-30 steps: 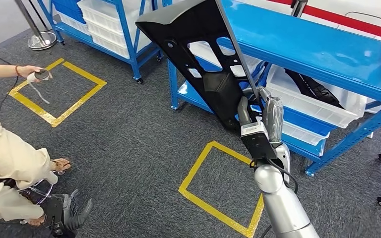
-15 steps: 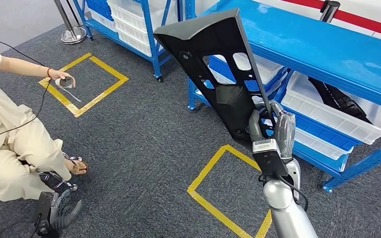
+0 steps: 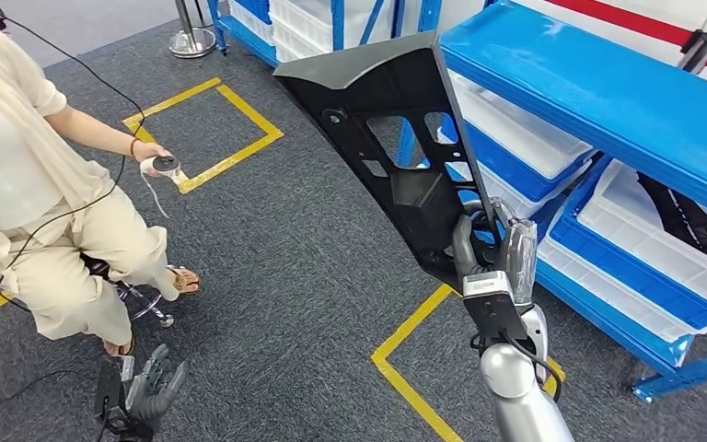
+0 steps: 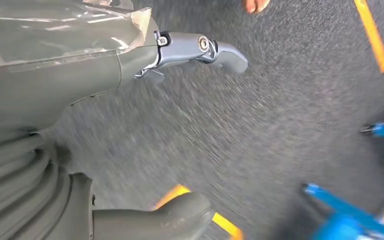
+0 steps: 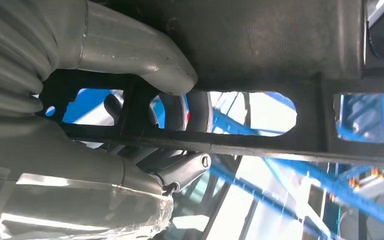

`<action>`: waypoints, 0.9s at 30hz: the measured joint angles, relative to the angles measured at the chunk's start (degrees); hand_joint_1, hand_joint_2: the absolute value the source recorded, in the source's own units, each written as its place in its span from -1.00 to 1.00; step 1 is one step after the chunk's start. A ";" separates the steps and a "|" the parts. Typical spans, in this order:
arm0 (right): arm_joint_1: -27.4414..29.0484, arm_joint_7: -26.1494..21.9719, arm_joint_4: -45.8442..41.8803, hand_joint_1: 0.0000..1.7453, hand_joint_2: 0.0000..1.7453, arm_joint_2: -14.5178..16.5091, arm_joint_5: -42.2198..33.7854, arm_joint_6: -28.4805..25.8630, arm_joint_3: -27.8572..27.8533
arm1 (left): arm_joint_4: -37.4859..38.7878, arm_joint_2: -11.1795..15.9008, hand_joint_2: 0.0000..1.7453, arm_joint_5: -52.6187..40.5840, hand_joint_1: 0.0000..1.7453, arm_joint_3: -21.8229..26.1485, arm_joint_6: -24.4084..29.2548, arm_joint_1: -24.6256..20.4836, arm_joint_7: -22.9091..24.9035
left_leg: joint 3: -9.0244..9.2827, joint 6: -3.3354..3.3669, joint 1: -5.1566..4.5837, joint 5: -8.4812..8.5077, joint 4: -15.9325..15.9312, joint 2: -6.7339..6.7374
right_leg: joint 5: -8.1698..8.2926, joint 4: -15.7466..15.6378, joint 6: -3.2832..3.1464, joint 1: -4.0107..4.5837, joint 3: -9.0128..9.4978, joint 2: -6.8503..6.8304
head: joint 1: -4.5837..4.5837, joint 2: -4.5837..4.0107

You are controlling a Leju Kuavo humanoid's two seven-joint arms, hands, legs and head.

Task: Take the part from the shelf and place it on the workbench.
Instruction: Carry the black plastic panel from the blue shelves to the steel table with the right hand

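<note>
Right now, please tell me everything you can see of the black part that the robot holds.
The black part is a long flat panel, roughly triangular, matte like moulded plastic, with several cut-out windows and a raised rim. The right robot hand grips its narrow lower end and holds it in the air, tilted, its wide end up and to the left, away from the blue shelf. Nothing else touches it.

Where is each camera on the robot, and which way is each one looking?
Head view: high on the body, looking forward and down at the carpet, the blue shelf, a seated person; both arms show.
Left wrist view: behind the left hand, facing the carpet and yellow tape.
Right wrist view: behind the right hand, facing the black part it grips.
Head and right wrist views share the part and right hand.
</note>
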 joint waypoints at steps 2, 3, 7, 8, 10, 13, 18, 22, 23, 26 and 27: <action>-0.10 -0.34 0.35 1.00 1.00 -0.17 -1.01 0.37 0.01 | 0.08 -1.59 1.00 1.99 -1.00 1.48 -0.90 0.79 -0.72 | 0.02 0.00 -0.01 -0.01 0.06 -1.37 | 1.31 -0.97 0.84 -0.06 -0.17 0.29 | 0.01 0.00; -0.23 -0.49 0.52 1.00 1.00 -0.25 -1.34 0.48 0.02 | 0.09 -2.20 1.00 2.55 -1.00 2.09 -1.15 1.16 -0.97 | 0.04 -0.05 0.00 -0.04 0.14 -2.04 | 3.08 -4.68 1.36 -0.15 1.37 0.62 | 0.02 0.00; -1.00 -0.67 1.08 1.00 1.00 -0.57 -2.15 0.46 0.13 | 0.07 -3.45 1.00 2.83 -1.00 3.79 0.20 2.17 -1.53 | -0.47 -0.79 -0.29 -0.33 0.83 -3.99 | 7.44 -15.50 1.47 -0.55 6.31 2.51 | -0.02 0.00; -1.09 -0.68 1.17 1.00 1.00 -0.66 -2.38 0.39 0.15 | 0.06 -3.51 1.00 2.70 -1.00 4.10 0.93 2.53 -1.57 | -0.58 -1.10 -0.27 -0.33 0.89 -4.33 | 7.59 -15.52 1.05 -0.42 6.44 2.11 | -0.04 0.00; -1.25 -0.69 1.24 1.00 1.00 -0.86 -2.99 0.19 0.24 | 0.05 -3.51 1.00 2.39 -1.00 4.67 2.53 3.38 -1.58 | -0.84 -1.71 -0.04 -0.72 1.36 -3.54 | 7.79 -15.71 0.29 -0.52 6.72 1.41 | -0.08 0.00; -1.37 -0.75 1.25 1.00 1.00 -1.15 -4.00 -0.46 0.33 | 0.05 -3.49 1.00 1.77 -1.00 5.23 4.58 4.14 -1.56 | -4.30 -2.52 0.03 -4.90 8.95 0.43 | 7.69 -15.99 -0.62 -0.57 7.23 0.14 | -0.39 0.00; -1.05 -0.85 1.26 1.00 1.00 -1.58 -4.64 -0.85 0.58 | 0.05 -3.40 1.00 1.30 -1.00 5.98 5.71 5.62 -1.56 | -6.92 -3.01 0.51 -5.14 13.66 2.09 | 7.29 -15.98 -1.05 -0.28 7.54 -2.32 | -0.44 0.00; -1.06 -0.85 1.26 1.00 1.00 -1.61 -4.71 -0.91 0.73 | 0.05 -3.28 1.00 1.22 -1.00 6.02 5.87 5.81 -1.56 | -3.33 -2.88 0.56 -1.92 6.85 3.01 | 7.14 -15.97 -1.01 -0.26 7.68 -2.97 | -0.43 0.00; -1.06 -0.86 1.26 1.00 1.00 -1.61 -4.71 -0.93 0.73 | 0.05 -3.28 1.00 1.20 -1.00 6.03 5.92 5.80 -1.56 | -2.57 -2.81 0.54 -1.64 5.52 3.74 | 7.10 -15.97 -0.95 -0.20 7.73 -3.09 | -0.45 0.00; -0.87 -0.95 1.20 1.00 1.00 -1.85 -4.73 -1.33 0.79 | 0.03 -3.27 1.00 0.79 -1.00 6.04 6.37 5.76 -1.59 | -0.27 -1.60 -0.15 -0.91 1.14 4.39 | 6.42 -15.65 0.01 0.34 7.85 -3.89 | -0.29 0.00; -0.74 -0.99 1.13 1.00 1.00 -2.05 -4.74 -1.51 0.82 | 0.02 -3.29 1.00 0.62 -1.00 6.03 6.53 5.74 -1.61 | -0.07 -0.90 -0.27 -0.75 0.71 3.48 | 5.59 -14.49 0.29 0.41 7.42 -3.33 | -0.20 0.00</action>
